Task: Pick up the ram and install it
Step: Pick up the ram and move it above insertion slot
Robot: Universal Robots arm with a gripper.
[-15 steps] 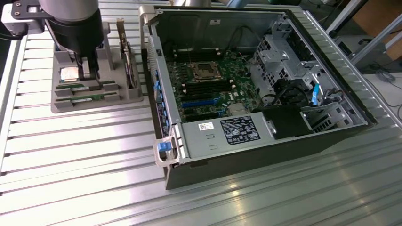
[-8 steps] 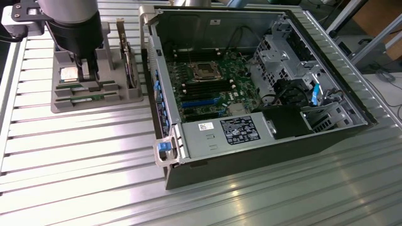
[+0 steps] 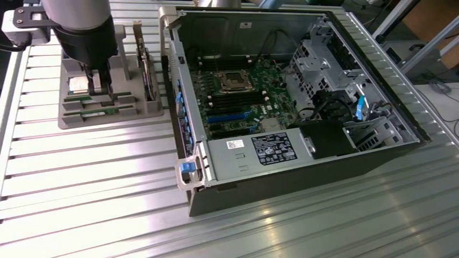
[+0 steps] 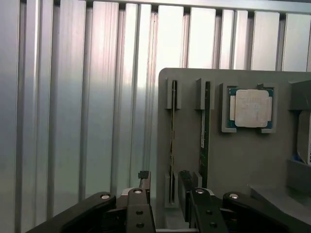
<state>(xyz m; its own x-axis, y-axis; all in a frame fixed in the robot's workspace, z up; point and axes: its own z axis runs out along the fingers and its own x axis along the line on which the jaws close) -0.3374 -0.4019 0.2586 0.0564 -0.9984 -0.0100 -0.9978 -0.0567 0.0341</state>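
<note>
Fingers (image 4: 186, 187) open | flanking ram (image 4: 172, 131) | ram on edge in grey holder (image 4: 233, 160) | processor (image 4: 251, 108) nearby

Open claw (image 4: 164, 180) hangs over the grey holder (image 4: 243, 160), one ram stick (image 4: 172, 141) between its fingers, a second stick (image 4: 206, 131) close beside. Bare worktop (image 3: 93, 177) lies free between holder and open computer case (image 3: 301, 185).

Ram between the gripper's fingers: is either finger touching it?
Cannot tell. In the wrist view the open gripper straddles the ram, but one fingertip shows no clear gap from it.
</note>
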